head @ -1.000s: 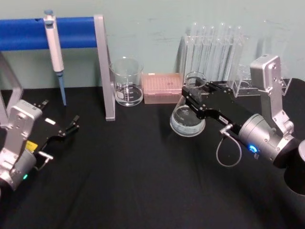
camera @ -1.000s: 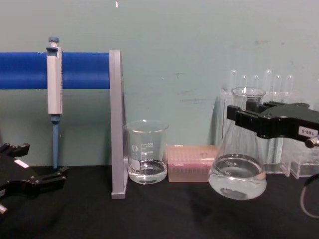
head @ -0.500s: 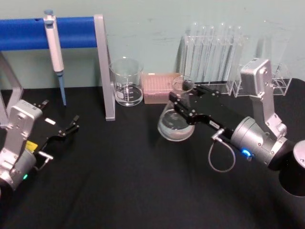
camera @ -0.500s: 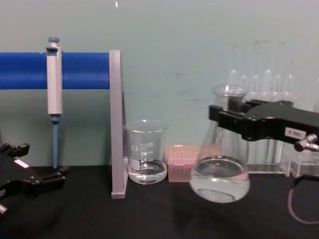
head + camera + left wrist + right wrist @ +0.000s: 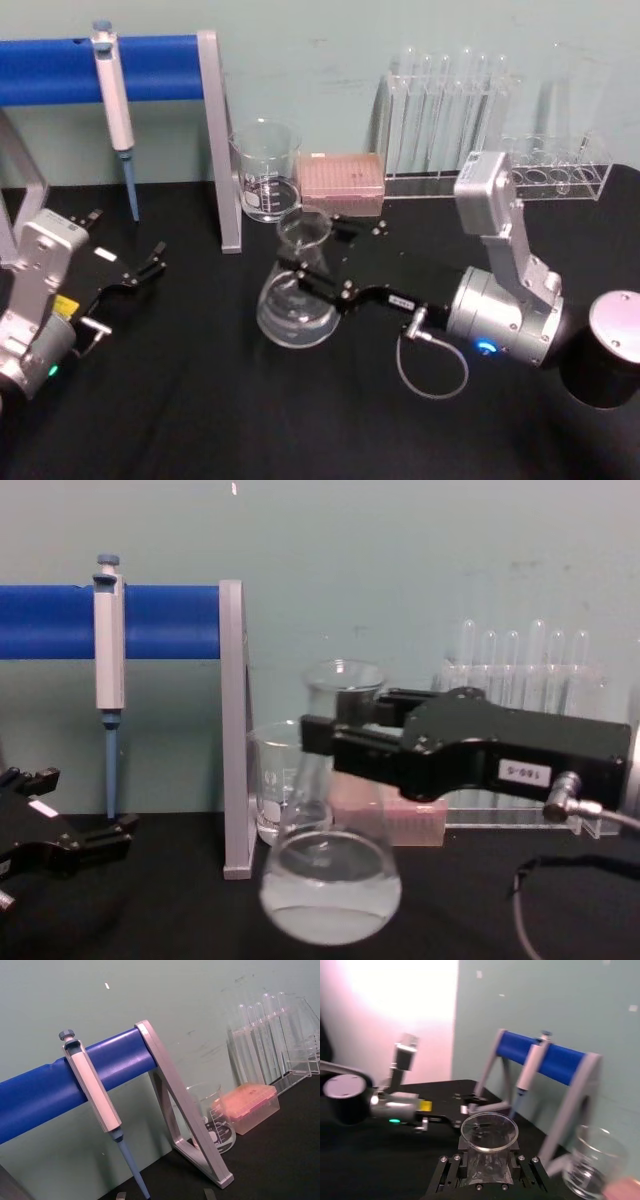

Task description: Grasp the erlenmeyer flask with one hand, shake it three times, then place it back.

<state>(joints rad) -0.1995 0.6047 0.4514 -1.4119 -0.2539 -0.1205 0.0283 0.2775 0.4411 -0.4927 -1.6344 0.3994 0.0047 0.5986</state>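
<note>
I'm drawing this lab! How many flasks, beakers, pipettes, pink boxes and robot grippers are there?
Erlenmeyer flask: 1
Beaker: 1
Pipette: 1
Pink tip box: 1
Grippers: 2 (left gripper, right gripper)
Total: 6

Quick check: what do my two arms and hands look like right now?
Both arms are silver-grey with black flat-jawed hands. The right hand carries a white digit label and a looped grey cable; the left hand a white sticker.
</note>
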